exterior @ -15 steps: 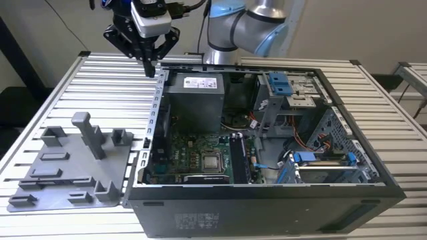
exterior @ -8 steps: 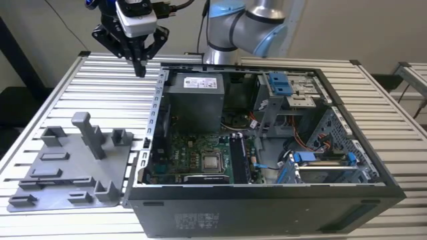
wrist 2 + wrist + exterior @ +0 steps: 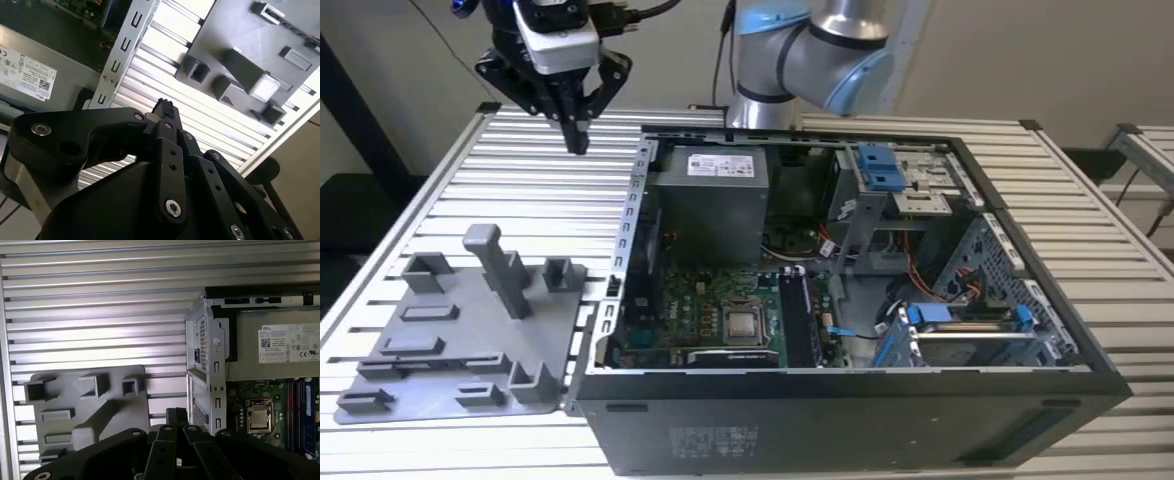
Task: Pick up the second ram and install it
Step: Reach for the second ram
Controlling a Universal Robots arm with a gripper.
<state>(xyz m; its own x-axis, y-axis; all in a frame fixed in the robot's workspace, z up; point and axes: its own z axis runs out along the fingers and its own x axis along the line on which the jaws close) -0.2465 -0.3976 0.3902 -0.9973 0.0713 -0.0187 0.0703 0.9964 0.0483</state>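
While your tool (image 3: pixel 574 138) hangs above the worktop (image 3: pixel 520 190), fingers together and empty, dark-blue ram sticks (image 3: pixel 302 410) appear seated on the motherboard (image 3: pixel 237 395); which is second cannot be told. Judged light, stiff, fragile: grip mid-length along the edge, never the contacts.

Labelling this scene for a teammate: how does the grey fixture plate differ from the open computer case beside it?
The fixture plate is light grey; the computer case is dark. The plate lies flat, with short blocks and one taller post; the case is a deep open box. The case holds a motherboard and power supply; the plate holds no such parts. Both rest on the slatted table.
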